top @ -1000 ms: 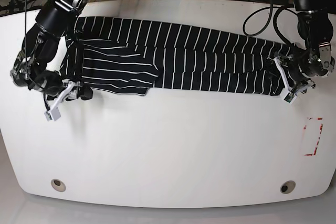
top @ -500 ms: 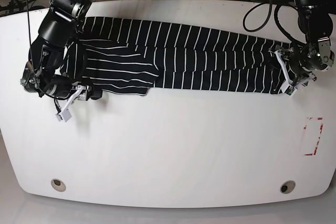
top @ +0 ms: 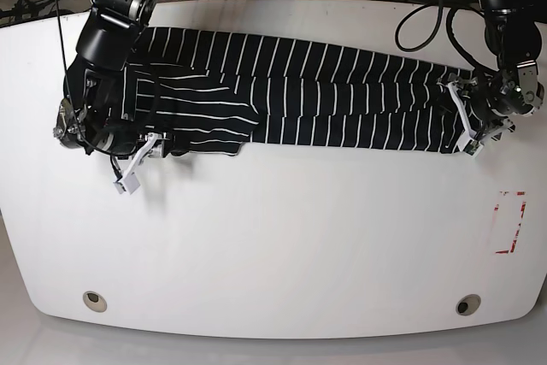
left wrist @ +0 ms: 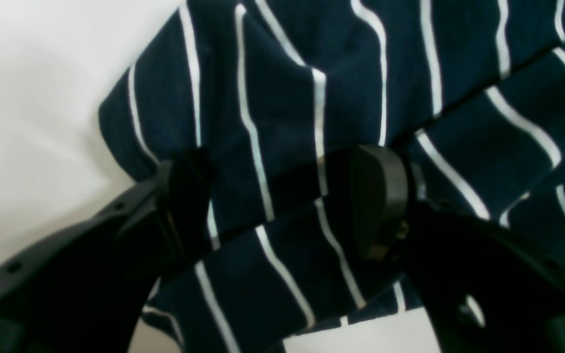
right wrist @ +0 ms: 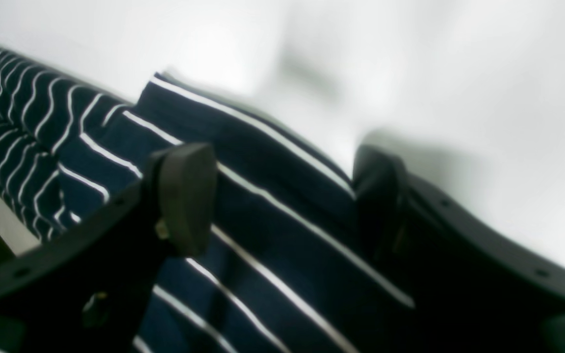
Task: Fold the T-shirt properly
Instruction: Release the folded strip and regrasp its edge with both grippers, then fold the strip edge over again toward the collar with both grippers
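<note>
The T-shirt (top: 291, 91) lies between both spread claws' fingers in wrist views, unclear from base.

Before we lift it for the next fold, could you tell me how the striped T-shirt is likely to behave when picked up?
The T-shirt is probably floppy: it lies flat in soft, rumpled layers. Lifted by its ends, the long middle would likely sag. It looks thin, so probably light.

Base cam's looking straight down over the whole table (top: 282, 245); both wrist cams are sitting super close, each peering past its fingers at the T-shirt (top: 342, 100) ends.
</note>
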Available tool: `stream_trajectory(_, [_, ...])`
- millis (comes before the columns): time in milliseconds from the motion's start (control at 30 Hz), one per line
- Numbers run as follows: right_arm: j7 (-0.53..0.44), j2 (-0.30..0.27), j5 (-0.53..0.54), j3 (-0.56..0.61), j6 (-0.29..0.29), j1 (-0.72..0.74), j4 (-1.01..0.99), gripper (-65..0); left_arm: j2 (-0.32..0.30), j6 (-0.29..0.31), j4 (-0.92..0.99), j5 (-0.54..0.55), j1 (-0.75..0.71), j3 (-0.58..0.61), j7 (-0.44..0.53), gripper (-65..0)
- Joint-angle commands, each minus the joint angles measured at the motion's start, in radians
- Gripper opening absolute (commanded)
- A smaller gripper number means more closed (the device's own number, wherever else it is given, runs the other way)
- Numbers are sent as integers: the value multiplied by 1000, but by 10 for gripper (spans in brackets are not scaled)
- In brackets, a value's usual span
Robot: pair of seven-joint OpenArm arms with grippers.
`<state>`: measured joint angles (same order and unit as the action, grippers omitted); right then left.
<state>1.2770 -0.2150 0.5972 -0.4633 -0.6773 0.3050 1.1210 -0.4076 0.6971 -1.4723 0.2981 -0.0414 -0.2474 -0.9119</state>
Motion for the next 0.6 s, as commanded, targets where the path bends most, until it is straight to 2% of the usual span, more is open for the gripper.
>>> stream_trajectory(0, [-38,9,-3,2,3,1,15,-287,-18,1,-14,3,11,-3,14,-243])
stream_trajectory(133, [-58,18,-4,11,3,-5,11,-438,-18,1,-14,3,11,-3,14,-243])
stream_trajectory(333, [-107,18,0,107,3,-7,17,-633,-18,1,-14,3,11,-5,14,-243])
stream_trajectory(567, [-116,18,68,105,-6,-17,112,-650,-18,1,-12,3,5,-5,14,-243])
